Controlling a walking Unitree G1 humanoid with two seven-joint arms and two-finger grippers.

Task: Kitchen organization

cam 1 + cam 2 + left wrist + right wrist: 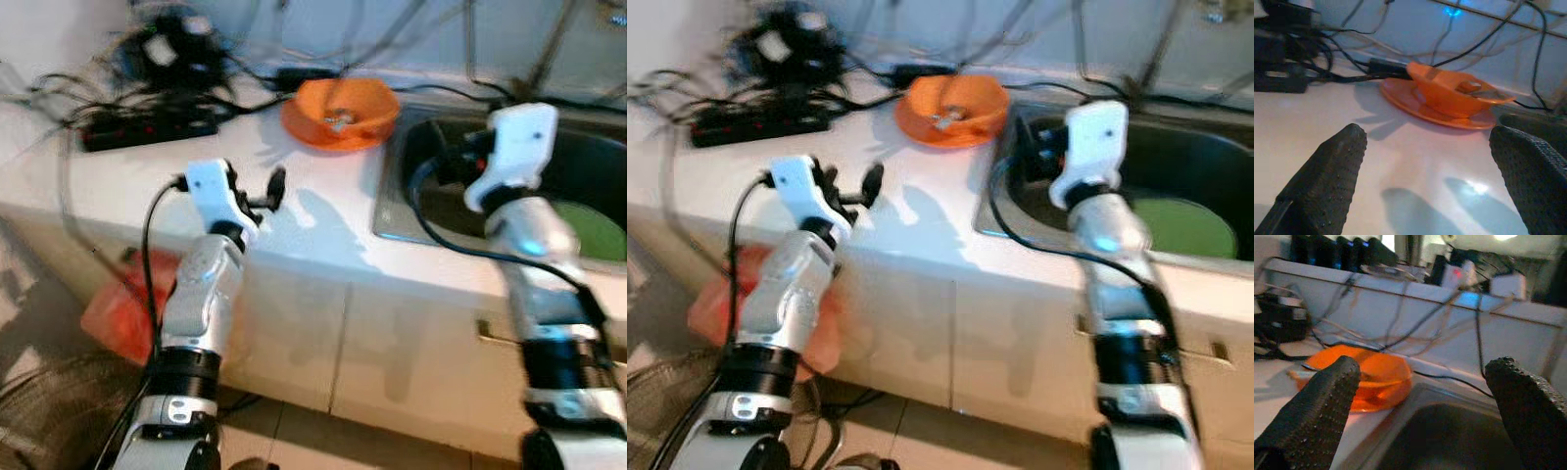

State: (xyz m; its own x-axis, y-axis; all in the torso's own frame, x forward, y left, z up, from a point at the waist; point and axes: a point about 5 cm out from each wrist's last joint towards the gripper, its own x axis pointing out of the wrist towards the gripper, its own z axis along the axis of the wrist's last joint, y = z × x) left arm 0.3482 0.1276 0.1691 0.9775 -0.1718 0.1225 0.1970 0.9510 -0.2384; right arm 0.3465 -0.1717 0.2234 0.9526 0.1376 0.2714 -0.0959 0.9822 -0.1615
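We face a white countertop [323,225] with a steel sink [411,137]. Our left gripper [1425,181] and right gripper [1420,411] both hover spread apart, empty. The shallow orange plastic bowl [341,110] sits behind, beside the sink; round, it has no clear long axis. Tangled black cables [167,59] nearby could snag our fingers.

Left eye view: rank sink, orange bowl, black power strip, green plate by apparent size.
1. sink, largest, though cut off by the frame.
2. black power strip and orange bowl: similar extent, too close to rank.
3. green plate, partly hidden by the right arm, so unsure.
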